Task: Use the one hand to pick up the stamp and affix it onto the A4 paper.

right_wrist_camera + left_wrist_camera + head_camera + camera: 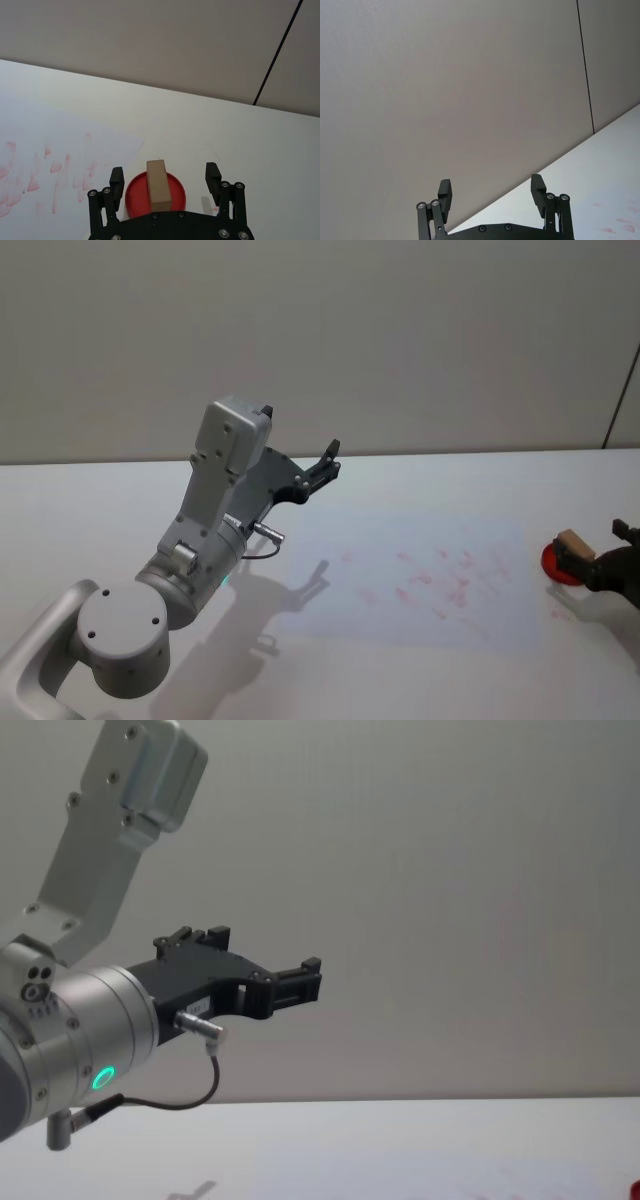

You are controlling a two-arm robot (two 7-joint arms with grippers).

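Note:
The stamp [156, 185], a tan wooden block, stands on a round red ink pad [137, 192] just off the right edge of the A4 paper [60, 135]. My right gripper [165, 175] is open, with one finger on each side of the stamp and a gap at both. In the head view the stamp [572, 543] and the right gripper [603, 558] sit at the far right of the table. The paper [420, 580] carries several red stamp marks. My left gripper [328, 462] is raised above the table's left, open and holding nothing.
The white table [100, 510] runs back to a plain grey wall. The raised left arm [90, 1010], with a green-lit wrist and cable, stands over the table's left side. The paper lies flat between the two arms.

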